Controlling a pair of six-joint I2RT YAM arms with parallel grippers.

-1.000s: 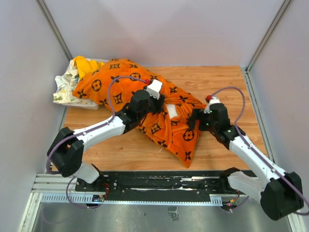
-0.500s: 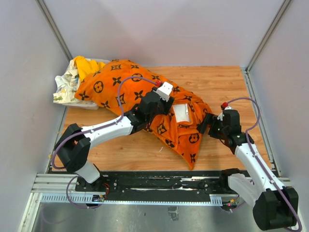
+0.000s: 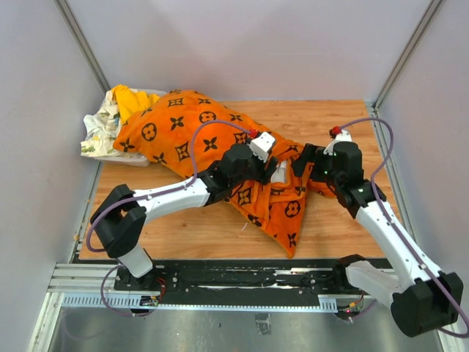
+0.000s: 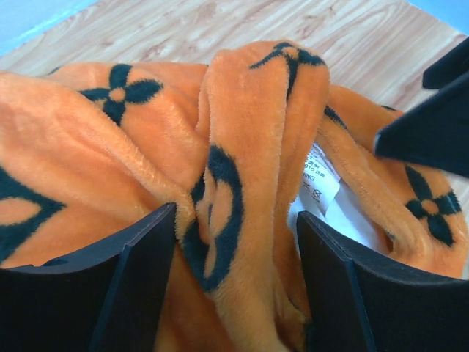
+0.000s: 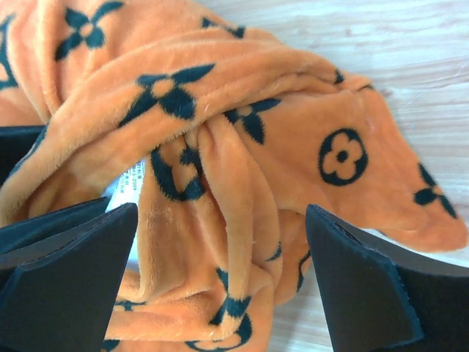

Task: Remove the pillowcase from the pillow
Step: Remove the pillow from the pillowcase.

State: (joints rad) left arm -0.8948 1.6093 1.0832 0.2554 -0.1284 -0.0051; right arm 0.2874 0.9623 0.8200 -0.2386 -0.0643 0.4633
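The orange pillowcase (image 3: 183, 139) with black motifs lies diagonally across the wooden table, still around the pillow. A small patch of the white pillow (image 3: 281, 174) shows at the case's bunched opening. It also shows with a printed label in the left wrist view (image 4: 320, 180). My left gripper (image 3: 275, 166) is open, its fingers (image 4: 135, 282) on either side of a raised orange fold (image 4: 245, 147). My right gripper (image 3: 305, 163) is wide open just right of it, over gathered orange cloth (image 5: 220, 191). Its black fingers (image 4: 432, 125) show in the left wrist view.
A yellow cloth (image 3: 130, 99) and a white floral-print cloth (image 3: 99, 128) are heaped at the back left corner. Grey walls close in the table (image 3: 337, 121) on three sides. Bare wood lies right of and in front of the pillowcase.
My left gripper has slid right along the pillowcase to its opening. My right gripper pulled back right, then came in to the opening. The exposed white patch widened, then shrank.
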